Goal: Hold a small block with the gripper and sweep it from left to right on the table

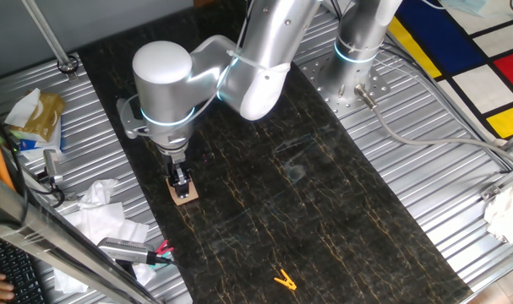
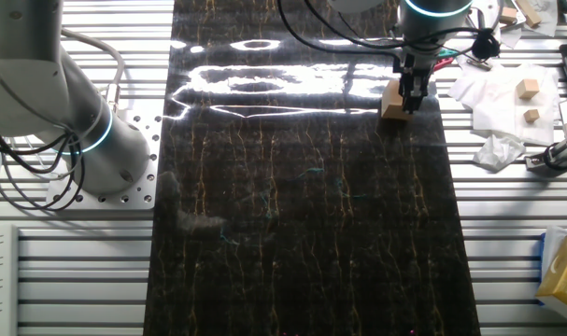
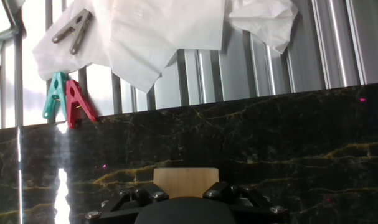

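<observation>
The small block [image 1: 186, 195] is a light tan wooden cube resting on the black marble-patterned table [image 1: 324, 203] near its left edge. My gripper [image 1: 182, 180] points straight down with its black fingers shut on the block. In the other fixed view the gripper [image 2: 409, 96] holds the block [image 2: 392, 103] near the table's [image 2: 302, 215] far right edge. In the hand view the block [image 3: 185, 182] sits between the fingers at the bottom centre, the gripper [image 3: 187, 194] closed round it on the table [image 3: 301, 143].
Crumpled white paper [image 1: 100, 215], a red and a teal clip [image 3: 64, 99] and a grey clip [image 3: 71, 30] lie on the ribbed metal beside the table. A yellow clip [image 1: 283, 279] lies on the table. The second arm's base [image 1: 357, 51] stands at the far end.
</observation>
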Action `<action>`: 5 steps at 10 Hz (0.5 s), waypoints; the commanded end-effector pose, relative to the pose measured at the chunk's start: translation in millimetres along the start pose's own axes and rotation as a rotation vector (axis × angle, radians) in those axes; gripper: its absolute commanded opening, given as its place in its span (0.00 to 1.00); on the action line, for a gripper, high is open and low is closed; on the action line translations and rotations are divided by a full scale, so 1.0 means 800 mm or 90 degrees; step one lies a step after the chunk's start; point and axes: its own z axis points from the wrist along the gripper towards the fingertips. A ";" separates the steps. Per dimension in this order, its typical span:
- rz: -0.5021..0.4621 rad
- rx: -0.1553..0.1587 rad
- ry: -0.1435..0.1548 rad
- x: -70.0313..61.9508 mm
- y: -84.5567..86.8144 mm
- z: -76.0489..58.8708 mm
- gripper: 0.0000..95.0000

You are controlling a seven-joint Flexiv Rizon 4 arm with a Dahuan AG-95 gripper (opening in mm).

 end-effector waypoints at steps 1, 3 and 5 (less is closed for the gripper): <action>0.000 0.002 0.002 0.000 0.000 0.000 0.00; -0.001 0.005 0.002 0.000 0.000 0.000 0.00; -0.013 0.021 0.003 0.000 0.000 0.000 0.00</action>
